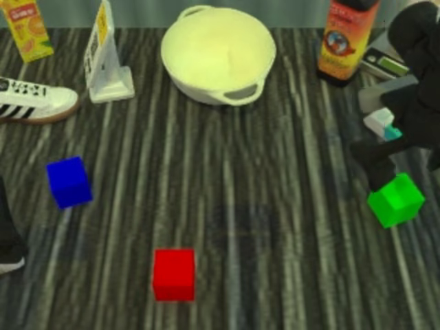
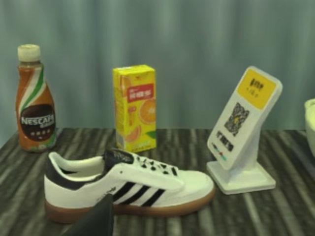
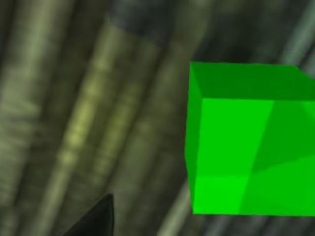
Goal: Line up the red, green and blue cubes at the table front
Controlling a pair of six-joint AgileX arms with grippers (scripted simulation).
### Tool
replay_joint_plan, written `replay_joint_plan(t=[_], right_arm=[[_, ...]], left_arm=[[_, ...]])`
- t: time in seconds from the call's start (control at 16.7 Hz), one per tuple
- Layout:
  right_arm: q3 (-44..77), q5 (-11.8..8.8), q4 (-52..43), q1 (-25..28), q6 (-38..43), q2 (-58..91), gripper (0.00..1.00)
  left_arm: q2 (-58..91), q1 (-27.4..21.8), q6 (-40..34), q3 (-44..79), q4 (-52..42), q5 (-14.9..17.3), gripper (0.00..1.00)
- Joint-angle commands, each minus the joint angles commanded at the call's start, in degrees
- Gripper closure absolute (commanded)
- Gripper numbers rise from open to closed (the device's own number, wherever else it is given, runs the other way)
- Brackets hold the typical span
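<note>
my right gripper [image 1: 382,180] hangs low at the table's right side, its dark fingers reaching down beside the green cube [image 1: 397,199]. from what i can see, i cannot tell whether the fingers are spread or closed, or whether they touch the cube. in the right wrist view the green cube [image 3: 248,142] sits close by on the striped table [image 3: 83,113], slightly skewed.

the red cube [image 1: 173,274] sits near the front, left of centre. the blue cube [image 1: 69,181] lies well apart at the left.

i judge these cubes light, rigid and glossy, so likely a bit slippery. i'd take the green one across two opposite flat faces, squared to its skew, not on corners.

my left arm [image 1: 8,237] is parked at the left edge.
</note>
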Motion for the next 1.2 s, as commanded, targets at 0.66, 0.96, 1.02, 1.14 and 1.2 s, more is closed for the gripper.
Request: replay_joint_plan(t=[0.66,0.96,1.02,1.14,1.2], right_arm=[[-4.8,0.0,7.9,-0.4,0.4,2.9,0.00],[-10.6,0.0,17.7,-0.3,0.5,7.0,0.00],[-11.1,0.0,18.6,-0.3,0.5,7.4,0.00],[-11.3,0.0,18.9,-0.3,0.5,7.5,0.00],[-11.3,0.0,18.9,-0.3,0.5,7.5,0.00]], left_arm=[[0.0,0.0,0.0,0.0,0.0,0.0,0.00],[0.0,0.0,0.0,0.0,0.0,0.0,0.00],[0.0,0.0,0.0,0.0,0.0,0.0,0.00],[0.0,0.0,0.0,0.0,0.0,0.0,0.00],[0.0,0.0,0.0,0.0,0.0,0.0,0.00]])
